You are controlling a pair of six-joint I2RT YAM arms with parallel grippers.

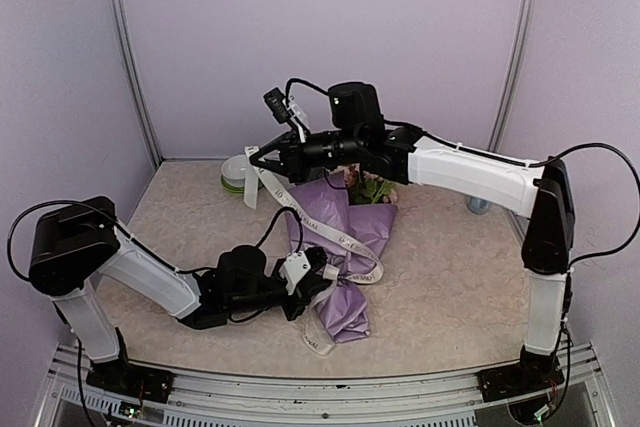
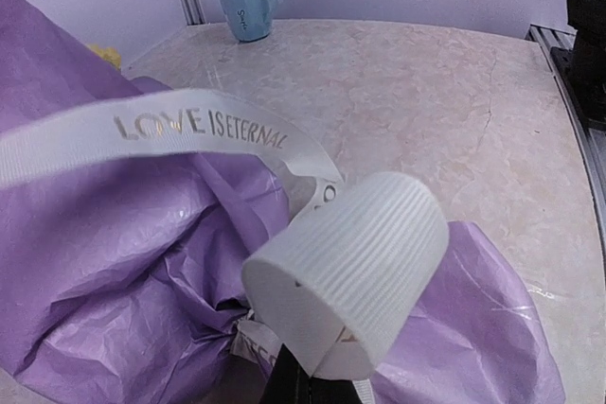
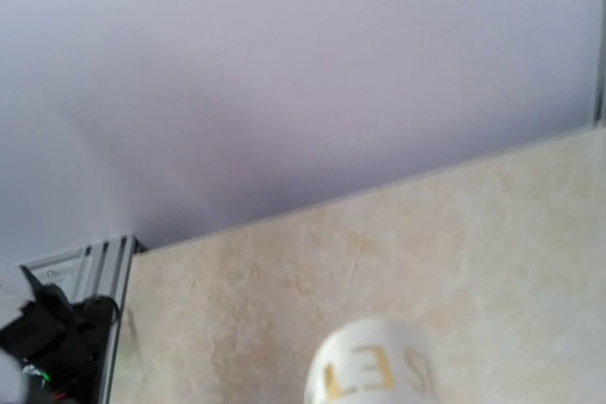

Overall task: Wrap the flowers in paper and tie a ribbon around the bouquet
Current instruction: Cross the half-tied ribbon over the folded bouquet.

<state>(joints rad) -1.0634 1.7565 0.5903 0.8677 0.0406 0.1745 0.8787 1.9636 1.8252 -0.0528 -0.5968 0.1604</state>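
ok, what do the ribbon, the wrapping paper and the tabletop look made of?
ribbon: woven fabric, grosgrain-like, matte; fine crosswise ribs show on the loop, gold-toned print.
wrapping paper: thin lilac paper with a faint sheen; sharp crinkles and creases.
tabletop: beige marble look, veined, semi-gloss; real stone or printed laminate, can't tell.

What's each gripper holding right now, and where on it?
Both pinch the ribbon: right gripper near one end, lifted; left gripper at a loop beside the narrow end of the bouquet.
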